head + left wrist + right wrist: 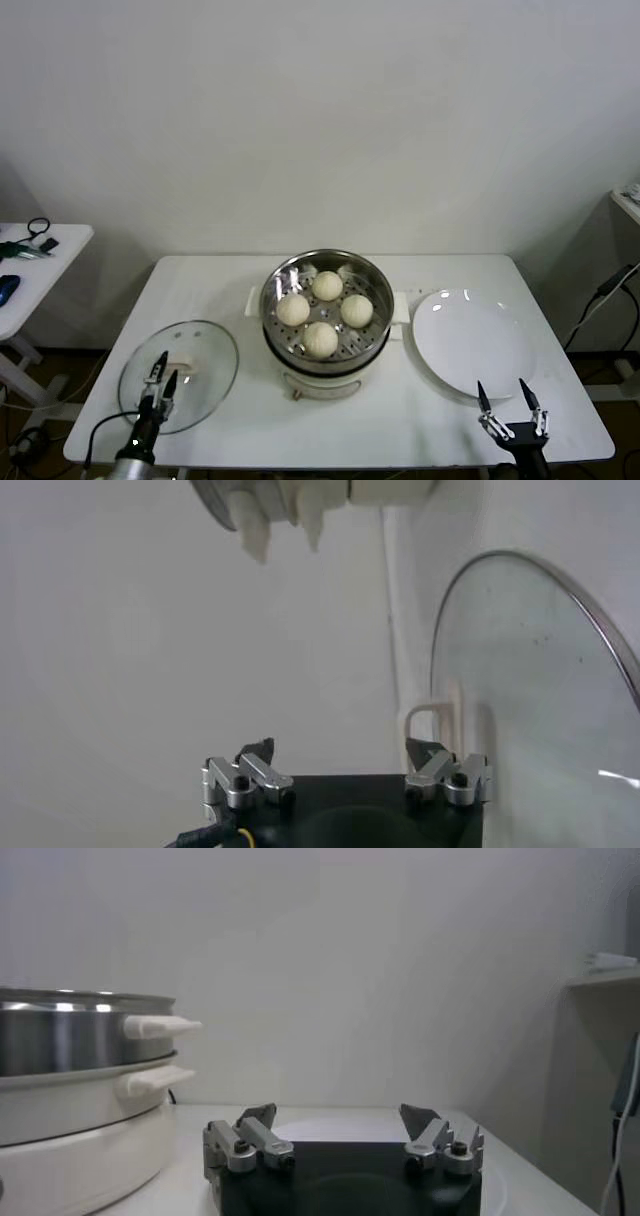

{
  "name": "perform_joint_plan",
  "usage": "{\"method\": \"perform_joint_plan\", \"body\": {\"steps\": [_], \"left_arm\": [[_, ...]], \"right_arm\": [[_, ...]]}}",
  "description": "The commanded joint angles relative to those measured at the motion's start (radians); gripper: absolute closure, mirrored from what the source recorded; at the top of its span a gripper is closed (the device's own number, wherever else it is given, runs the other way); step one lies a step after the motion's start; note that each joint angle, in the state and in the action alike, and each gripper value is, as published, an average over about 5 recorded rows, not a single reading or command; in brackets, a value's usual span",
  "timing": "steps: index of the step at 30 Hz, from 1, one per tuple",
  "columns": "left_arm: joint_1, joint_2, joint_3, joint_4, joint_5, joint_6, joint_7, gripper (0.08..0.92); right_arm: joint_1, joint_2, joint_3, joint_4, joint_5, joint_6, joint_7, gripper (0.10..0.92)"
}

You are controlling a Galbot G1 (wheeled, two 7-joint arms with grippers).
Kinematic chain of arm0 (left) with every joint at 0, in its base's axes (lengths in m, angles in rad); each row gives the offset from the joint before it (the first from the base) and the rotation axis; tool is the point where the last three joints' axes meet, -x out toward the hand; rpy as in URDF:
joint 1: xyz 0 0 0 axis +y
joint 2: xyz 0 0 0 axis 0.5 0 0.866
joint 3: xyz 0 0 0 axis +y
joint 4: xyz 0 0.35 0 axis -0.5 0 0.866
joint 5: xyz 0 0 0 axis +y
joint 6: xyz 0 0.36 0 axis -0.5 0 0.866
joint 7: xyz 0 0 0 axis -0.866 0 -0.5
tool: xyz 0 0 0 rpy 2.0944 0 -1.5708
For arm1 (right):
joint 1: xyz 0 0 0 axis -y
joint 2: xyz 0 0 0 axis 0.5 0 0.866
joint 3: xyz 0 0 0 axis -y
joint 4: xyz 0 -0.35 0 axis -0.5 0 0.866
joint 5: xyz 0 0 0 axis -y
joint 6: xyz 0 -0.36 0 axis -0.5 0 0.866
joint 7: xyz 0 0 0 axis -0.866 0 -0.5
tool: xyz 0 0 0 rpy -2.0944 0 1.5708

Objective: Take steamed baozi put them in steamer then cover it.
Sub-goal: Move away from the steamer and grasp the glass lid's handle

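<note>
Head view, both hands spread, left hand (160, 372) over cover (200, 352), right hand (508, 396) beside plate (470, 340)

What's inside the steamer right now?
Four steamed baozi sit on the perforated tray inside the steamer, uncovered. Below the tray is hidden. The cover lies on the table, under the left gripper.

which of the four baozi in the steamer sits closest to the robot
The baozi at the front of the steamer, nearest the table's front edge. The other three sit farther back on the tray: one left, one right, one at the rear.
</note>
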Motion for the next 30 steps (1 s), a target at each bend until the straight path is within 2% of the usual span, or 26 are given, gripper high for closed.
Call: {"method": "perform_joint_plan", "body": {"steps": [1,9,12,25,30], "left_arm": [[-0.108,0.01,0.012,0.079,0.011,0.025,0.05,0.177],[-0.137,0.022,0.018,0.106,-0.005,0.04,0.066,0.177],[-0.133,0.021,0.021,0.101,-0.008,0.042,0.067,0.212],[-0.127,0.005,0.023,0.106,-0.009,0.05,0.065,0.579],[-0.12,0.011,0.022,0.065,-0.044,0.051,0.071,0.726]], "right_arm": [[-0.02,0.01,0.008,0.015,-0.01,0.009,0.001,0.203],[-0.026,0.019,0.01,0.015,-0.009,0.018,0.002,0.203],[-0.024,0.02,0.008,0.01,-0.01,0.019,0.002,0.203],[-0.01,0.028,0.005,0.011,-0.025,0.017,0.008,0.203],[-0.011,0.028,0.007,0.012,-0.026,0.017,0.017,0.203]]}}
